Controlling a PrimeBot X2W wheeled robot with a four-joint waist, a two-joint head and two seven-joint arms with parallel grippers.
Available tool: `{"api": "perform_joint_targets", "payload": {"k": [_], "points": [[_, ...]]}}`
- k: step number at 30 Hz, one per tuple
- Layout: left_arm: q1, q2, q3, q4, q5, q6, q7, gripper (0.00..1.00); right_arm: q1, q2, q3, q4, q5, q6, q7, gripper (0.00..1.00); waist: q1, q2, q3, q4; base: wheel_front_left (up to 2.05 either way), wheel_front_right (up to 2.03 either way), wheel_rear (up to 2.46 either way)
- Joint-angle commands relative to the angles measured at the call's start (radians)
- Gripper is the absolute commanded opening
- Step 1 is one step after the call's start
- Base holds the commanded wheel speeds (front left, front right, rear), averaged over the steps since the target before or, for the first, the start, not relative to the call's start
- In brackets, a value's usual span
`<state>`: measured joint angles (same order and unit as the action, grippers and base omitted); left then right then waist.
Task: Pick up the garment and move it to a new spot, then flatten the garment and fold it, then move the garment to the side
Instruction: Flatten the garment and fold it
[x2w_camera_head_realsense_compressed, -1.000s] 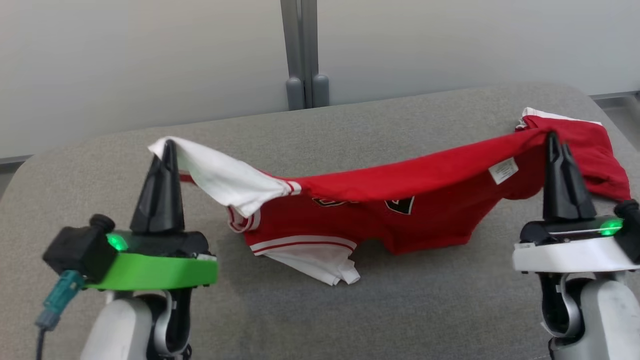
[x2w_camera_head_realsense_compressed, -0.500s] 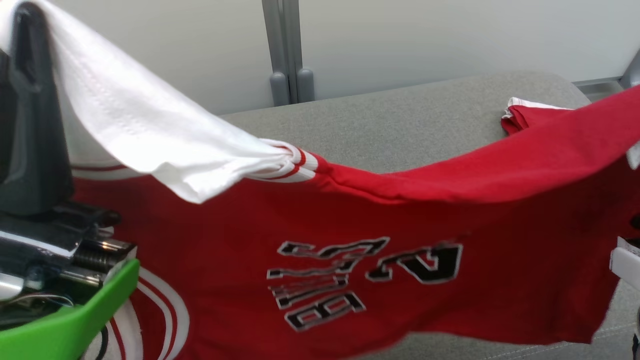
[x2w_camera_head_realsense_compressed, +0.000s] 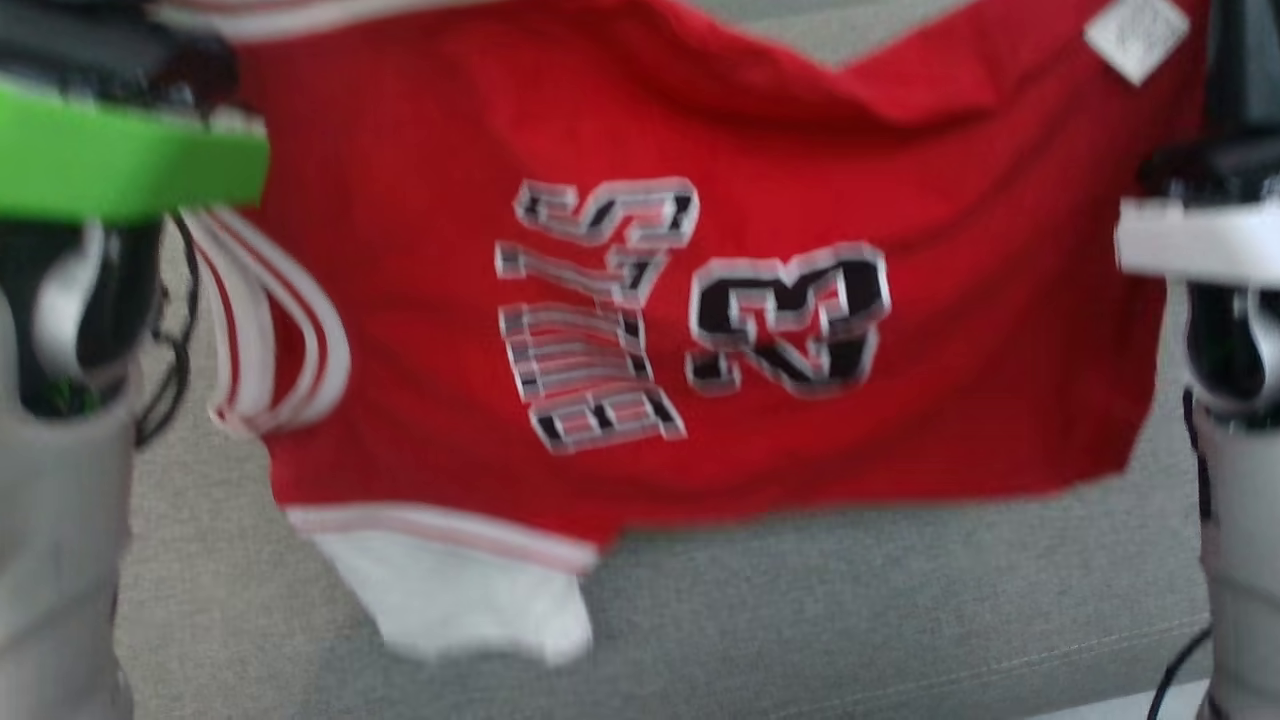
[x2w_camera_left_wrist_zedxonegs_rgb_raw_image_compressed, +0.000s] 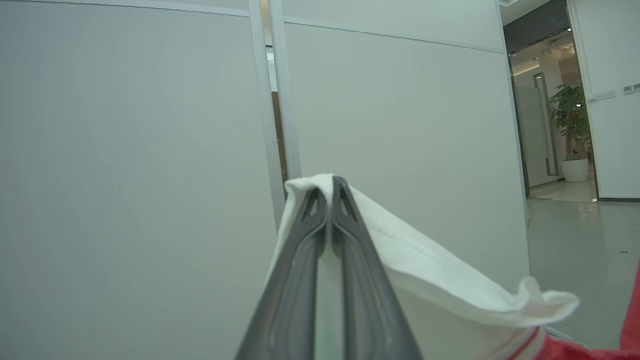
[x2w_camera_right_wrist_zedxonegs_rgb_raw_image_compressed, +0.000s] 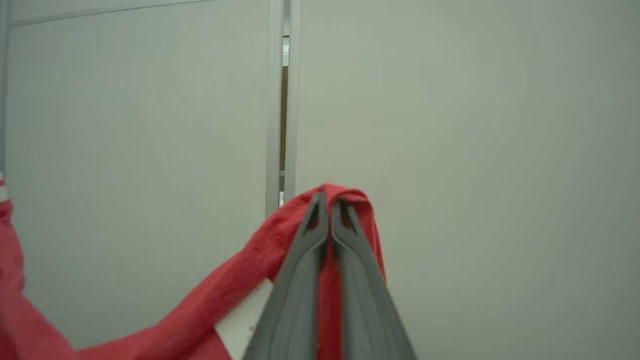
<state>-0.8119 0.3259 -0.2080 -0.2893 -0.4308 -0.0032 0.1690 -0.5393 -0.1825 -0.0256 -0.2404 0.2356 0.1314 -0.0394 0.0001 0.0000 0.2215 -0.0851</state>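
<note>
Above grey surface (x2w_camera_head_realsense_compressed: 850, 610) | garment (x2w_camera_head_realsense_compressed: 660, 480) hangs | left pincer (x2w_camera_left_wrist_zedxonegs_rgb_raw_image_compressed: 330, 187), right pincer (x2w_camera_right_wrist_zedxonegs_rgb_raw_image_compressed: 328, 201) clamp top edge

The shirt (x2w_camera_head_realsense_compressed: 420, 150) hangs spread wide before me, red, with blurred black-and-white print (x2w_camera_head_realsense_compressed: 690, 310), striped trim and a white sleeve (x2w_camera_head_realsense_compressed: 460, 590) dangling lowest. My left claw (x2w_camera_left_wrist_zedxonegs_rgb_raw_image_compressed: 327, 182) pinches its white cloth, my right claw (x2w_camera_right_wrist_zedxonegs_rgb_raw_image_compressed: 325, 197) its red edge.

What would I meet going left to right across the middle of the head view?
In order: green wrist band → striped trim → stacked black lettering → black numeral → white wrist band; the middle three sit on the red garment.
</note>
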Motion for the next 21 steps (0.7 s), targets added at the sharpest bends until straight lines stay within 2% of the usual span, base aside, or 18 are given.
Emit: {"api": "perform_joint_targets", "payload": {"k": [1,3,6,10,15,21], "points": [[-0.111,-0.002,-0.001,0.064,0.015,-0.007,-0.005,0.00,-0.110,-0.018,0.020,0.060,-0.009,-0.001,-0.002,0.00,-0.0001,0.0000,0.169,0.008,0.00,0.00,0.00],[-0.270,-0.002,0.002,0.190,0.059,-0.012,-0.033,0.00,-0.282,-0.035,0.054,0.167,-0.030,-0.001,-0.007,0.00,-0.0001,0.0000,0.213,0.012,0.00,0.00,0.00],[-0.458,-0.022,0.015,0.376,0.100,0.004,-0.102,0.00,-0.512,-0.036,0.072,0.353,-0.070,-0.002,-0.012,0.00,-0.0001,0.0000,0.253,0.020,0.00,0.00,0.00],[-0.599,-0.051,0.014,0.544,0.111,0.004,-0.177,0.00,-0.718,-0.009,0.059,0.584,-0.128,-0.002,-0.029,0.00,-0.0001,0.0000,0.304,0.051,0.00,0.00,0.00],[-0.589,-0.089,0.019,0.665,0.084,-0.005,-0.261,0.00,-0.803,0.014,0.088,0.798,-0.177,-0.002,-0.092,0.00,-0.0001,0.0000,0.397,0.095,0.00,0.00,0.00],[-0.420,-0.128,0.014,0.763,0.043,-0.036,-0.383,0.00,-0.722,0.050,0.103,1.018,-0.183,-0.002,-0.200,0.00,-0.0001,0.0000,0.469,0.110,0.00,0.00,0.00]]}}
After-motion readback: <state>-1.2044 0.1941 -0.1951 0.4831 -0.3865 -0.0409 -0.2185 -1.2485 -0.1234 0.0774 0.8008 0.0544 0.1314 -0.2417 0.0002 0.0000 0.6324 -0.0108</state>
